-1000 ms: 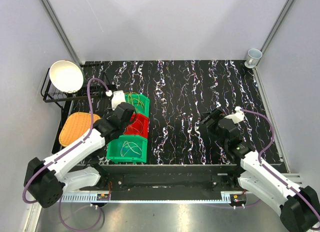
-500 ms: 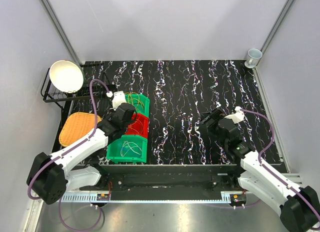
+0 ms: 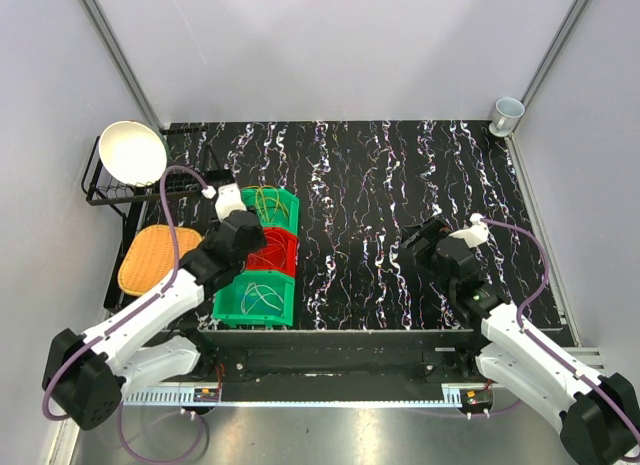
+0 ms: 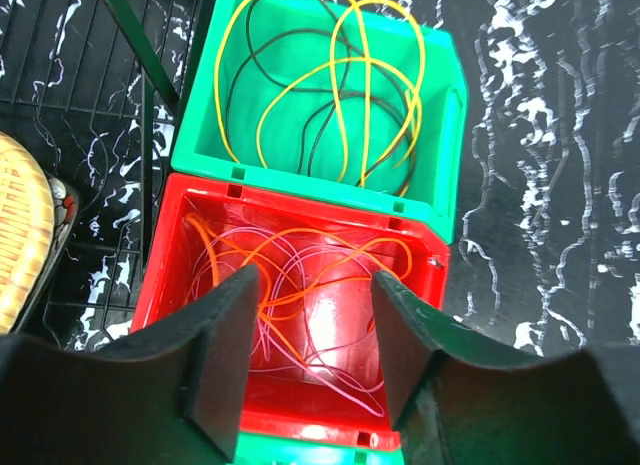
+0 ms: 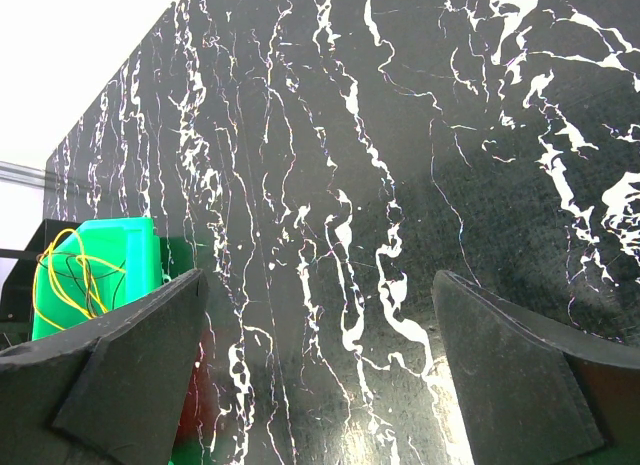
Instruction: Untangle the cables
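Note:
Three bins stand in a row at the table's left. The far green bin (image 4: 440, 105) holds looped yellow and black cables (image 4: 340, 95). The red bin (image 4: 415, 315) in the middle holds tangled orange and pink cables (image 4: 300, 255). The near green bin (image 3: 228, 307) holds a few thin cables (image 3: 258, 295). My left gripper (image 4: 315, 285) hangs open just above the red bin, with nothing between its fingers. My right gripper (image 5: 318, 285) is wide open and empty over bare table at the right (image 3: 412, 247).
A white bowl (image 3: 132, 152) sits on a black wire rack (image 3: 100, 190) at the far left. An orange woven pad (image 3: 155, 257) lies beside the bins. A cup (image 3: 507, 112) stands at the far right corner. Grey walls enclose the table.
My left gripper's jaws have gone from shut to open over the red bin, and that arm has shifted slightly. The right arm has not moved.

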`<state>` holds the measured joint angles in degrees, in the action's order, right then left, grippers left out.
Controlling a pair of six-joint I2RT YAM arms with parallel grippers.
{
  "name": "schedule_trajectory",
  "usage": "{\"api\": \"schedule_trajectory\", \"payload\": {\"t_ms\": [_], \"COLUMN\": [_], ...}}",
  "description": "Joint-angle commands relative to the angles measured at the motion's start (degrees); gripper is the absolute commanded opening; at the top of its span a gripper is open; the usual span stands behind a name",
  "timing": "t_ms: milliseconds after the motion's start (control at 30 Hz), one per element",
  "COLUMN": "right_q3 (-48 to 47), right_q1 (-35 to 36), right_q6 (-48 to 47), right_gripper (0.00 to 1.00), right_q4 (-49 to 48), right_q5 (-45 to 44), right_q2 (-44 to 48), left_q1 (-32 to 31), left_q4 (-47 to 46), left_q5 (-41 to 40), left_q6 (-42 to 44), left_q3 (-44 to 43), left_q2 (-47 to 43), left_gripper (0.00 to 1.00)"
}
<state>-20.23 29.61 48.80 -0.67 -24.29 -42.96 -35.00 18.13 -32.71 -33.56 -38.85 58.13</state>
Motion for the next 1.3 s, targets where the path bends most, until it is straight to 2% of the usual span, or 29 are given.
{"api": "schedule_trajectory", "payload": {"t_ms": [0, 67, 100, 233, 433, 600, 733, 900, 933, 1033, 1067, 1133, 1267], "right_q3": [-0.7, -0.6, -0.7, -0.6, -1.2, -4.2, -9.7, -16.1, -17.9, -19.8, -19.8, -19.7, -20.2], "right_q1": [-0.3, -0.4, -0.3, -0.3, -0.3, -0.3, -0.3, -0.4, -0.3, -0.3, -0.3, -0.5, -1.9], "right_q6": [0.2, 0.3, 0.3, 0.2, -1.9, -2.2, -11.9, -20.1, -24.3, -32.1, -33.7, -38.2, -39.0], "right_gripper": [1.0, 1.0, 1.0, 1.0, 1.0, 1.0, 1.0, 1.0, 1.0, 1.0, 1.0, 1.0, 1.0], "right_q4": [-2.0, -2.0, -2.0, -2.0, -3.3, -3.5, -1.9, 0.3, 0.2, 0.2, 0.2, -1.9, -3.0], "right_q5": [0.1, 0.1, 0.1, 0.3, 2.8, 5.6, 9.1, -3.8, -6.0, -16.5, -22.5, -27.0, -31.9], "right_q2": [0.3, 0.2, 0.3, 0.5, -0.4, -5.6, -5.5, -6.2, -8.0, -12.5, -13.5, -17.1, -22.9], "left_q1": [0.2, 0.2, 0.2, 0.2, 0.2, 0.2, 0.2, 0.2, 0.2, 0.2, 0.3, 0.2, 0.2], "left_q4": [1.3, 1.8, 1.9, 2.6, 9.3, 21.6, 26.9, 29.1, 29.1, 29.2, 29.8, 29.9, 29.8], "left_q5": [1.7, 2.0, 2.4, 4.3, 6.3, 5.5, 3.2, 2.0, 2.7, 5.5, 5.7, 5.7, 5.3], "left_q6": [0.2, 0.6, 0.7, 1.6, 2.4, 3.4, 6.3, 6.7, 6.4, 6.5, 6.7, 6.3, 5.7], "left_q3": [-2.0, -2.5, -2.5, -3.4, -7.6, -14.9, -16.2, -12.8, -12.5, -11.9, -11.4, -9.7, -9.1], "left_q2": [-4.1, -5.0, -5.6, -6.0, -8.1, -11.3, -14.7, -21.5, -22.5, -25.7, -27.3, -28.9, -32.5], "left_gripper": [0.57, 0.62, 0.68, 0.7, 0.73, 0.74, 0.76, 0.77, 0.77, 0.8, 0.8, 0.8, 0.83]}}
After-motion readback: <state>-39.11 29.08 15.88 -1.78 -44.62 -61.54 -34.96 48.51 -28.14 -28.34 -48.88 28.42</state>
